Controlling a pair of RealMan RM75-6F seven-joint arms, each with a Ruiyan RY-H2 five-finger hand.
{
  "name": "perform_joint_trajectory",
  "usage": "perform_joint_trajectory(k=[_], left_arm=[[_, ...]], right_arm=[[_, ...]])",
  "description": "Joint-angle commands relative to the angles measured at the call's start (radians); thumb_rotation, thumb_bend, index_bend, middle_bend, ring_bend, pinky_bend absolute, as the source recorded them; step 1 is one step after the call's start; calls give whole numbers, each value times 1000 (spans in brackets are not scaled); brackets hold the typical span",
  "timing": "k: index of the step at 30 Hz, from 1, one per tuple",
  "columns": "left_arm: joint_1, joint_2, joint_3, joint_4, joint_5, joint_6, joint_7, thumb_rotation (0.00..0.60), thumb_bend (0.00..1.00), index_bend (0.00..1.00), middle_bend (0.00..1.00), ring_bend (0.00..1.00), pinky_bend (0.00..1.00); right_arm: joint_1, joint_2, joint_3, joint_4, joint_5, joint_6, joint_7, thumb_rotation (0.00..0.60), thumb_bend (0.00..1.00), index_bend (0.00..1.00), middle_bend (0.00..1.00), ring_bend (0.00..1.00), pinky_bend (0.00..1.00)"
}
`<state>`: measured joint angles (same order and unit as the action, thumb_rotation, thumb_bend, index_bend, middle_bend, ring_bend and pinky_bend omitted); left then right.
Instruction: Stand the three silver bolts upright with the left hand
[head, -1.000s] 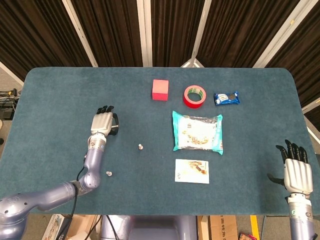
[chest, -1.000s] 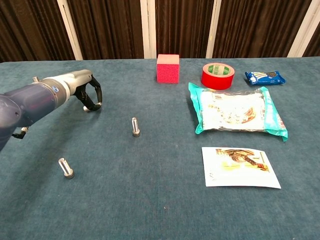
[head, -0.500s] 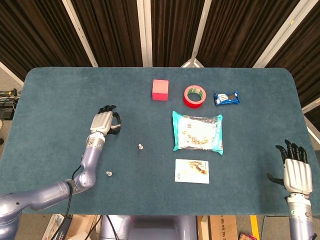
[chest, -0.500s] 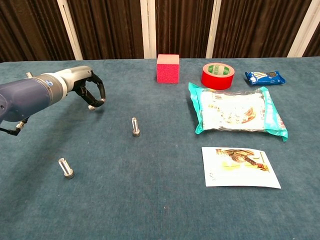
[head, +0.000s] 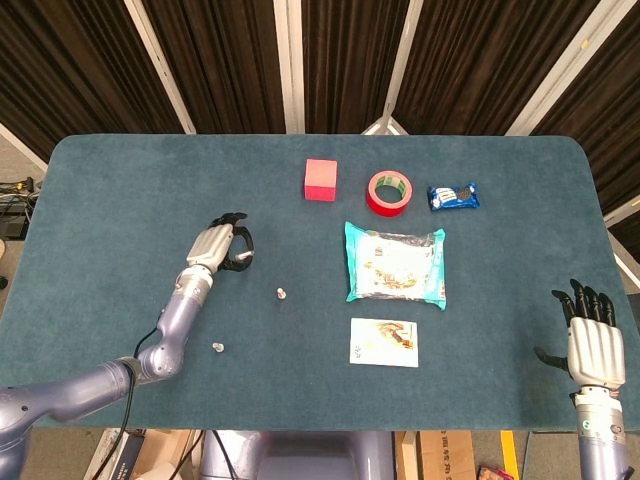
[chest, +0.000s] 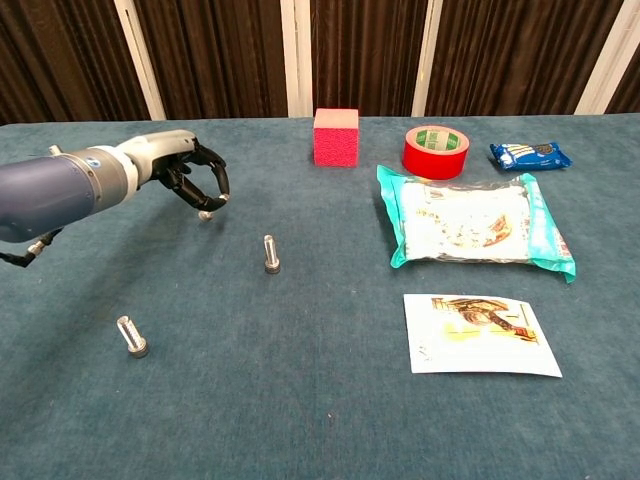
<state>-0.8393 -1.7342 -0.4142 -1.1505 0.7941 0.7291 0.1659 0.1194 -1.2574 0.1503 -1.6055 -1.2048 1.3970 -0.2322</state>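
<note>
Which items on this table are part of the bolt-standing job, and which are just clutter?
Job items:
- left hand, pinching a silver bolt
- upright bolt in the middle
- upright near bolt

Just lying about:
- red block
- red tape roll
- blue snack packet
- teal bag
- printed card
- right hand, idle

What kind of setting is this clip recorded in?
Most likely a robot lab or data-collection station: a table covered in teal felt, dark curtains behind it, and unrelated props laid out, such as a red tape roll, a pink block and snack packs.

Lab: felt table (head: 120, 190) (dark curtains (head: 90, 60) behind).
</note>
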Motion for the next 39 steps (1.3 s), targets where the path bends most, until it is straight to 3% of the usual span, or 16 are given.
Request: perform_joint_trajectory(k=[1, 7, 19, 27, 39], left_arm=[[17, 22, 1, 4, 60, -53, -99, 600, 550, 564, 84, 0, 0], [42, 48, 9, 11, 182, -109, -279, 600, 550, 564, 83, 0, 0], [95, 132, 32, -2, 453, -208, -756, 600, 550, 562, 74, 0, 0], [88, 156, 96, 44, 582, -180, -911, 600, 544, 564, 72, 0, 0], [66, 160, 182, 106, 652, -145, -1057, 600, 543, 605, 66, 0, 0]], right_arm=[[0, 0, 0, 0, 1, -1, 1, 600, 21, 223, 64, 0, 0], [0, -2, -1, 0, -1, 1, -2, 600, 21, 224, 64, 0, 0], [0, -4, 1, 3, 3, 1, -3, 600, 21, 224, 64, 0, 0], [1, -8, -1, 2, 3, -2, -8, 600, 21, 224, 64, 0, 0], [0, -8, 1, 2, 5, 0, -7, 600, 21, 223, 64, 0, 0]])
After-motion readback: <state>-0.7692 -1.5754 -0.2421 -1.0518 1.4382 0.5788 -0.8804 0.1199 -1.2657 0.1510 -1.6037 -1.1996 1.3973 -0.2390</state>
